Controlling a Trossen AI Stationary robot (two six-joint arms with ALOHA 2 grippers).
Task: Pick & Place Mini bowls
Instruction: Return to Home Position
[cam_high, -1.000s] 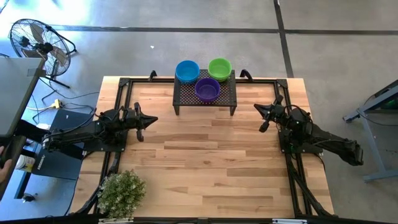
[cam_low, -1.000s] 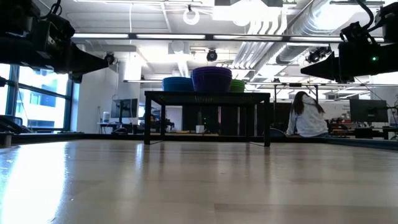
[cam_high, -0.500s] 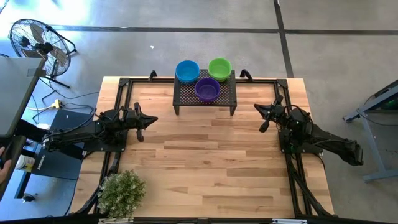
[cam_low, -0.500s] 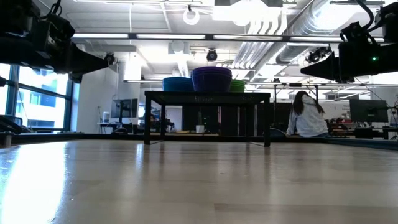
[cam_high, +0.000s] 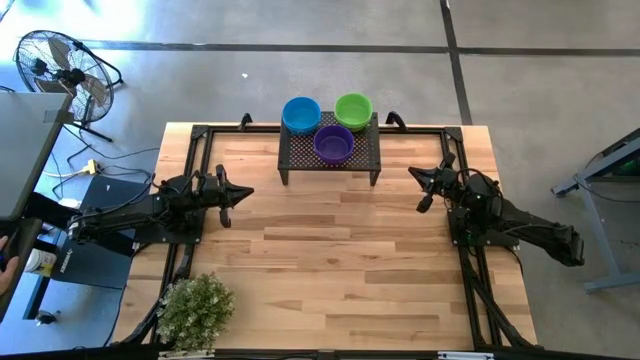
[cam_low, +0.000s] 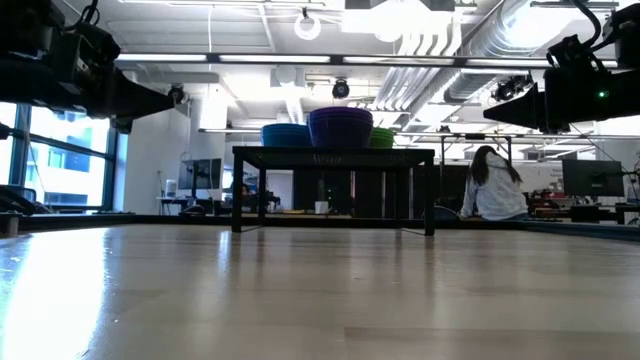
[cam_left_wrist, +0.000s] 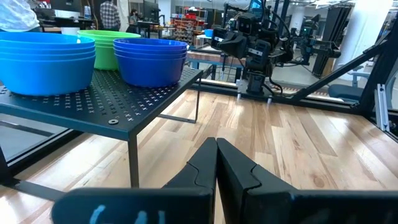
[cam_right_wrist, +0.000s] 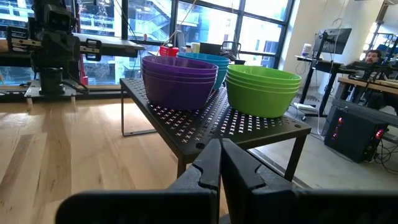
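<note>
On tabletop (cam_high: 330, 250) rack (cam_high: 300, 162): mini bowls (cam_high: 334, 143) nested by colour to save room. Left gripper (cam_left_wrist: 216, 144), right gripper (cam_right_wrist: 221, 144) parked aside, fingers pressed together, empty.

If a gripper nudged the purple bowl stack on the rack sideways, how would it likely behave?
The purple stack looks like thin nested plastic, so probably light. Wider than tall on the flat perforated rack, it would likely slide, not tip. Pinched at the top rim, perhaps only the top bowl lifts.

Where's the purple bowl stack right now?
High view: the purple stack sits on the black rack at the far middle of the table, in front of and between the blue stack and the green stack.
</note>
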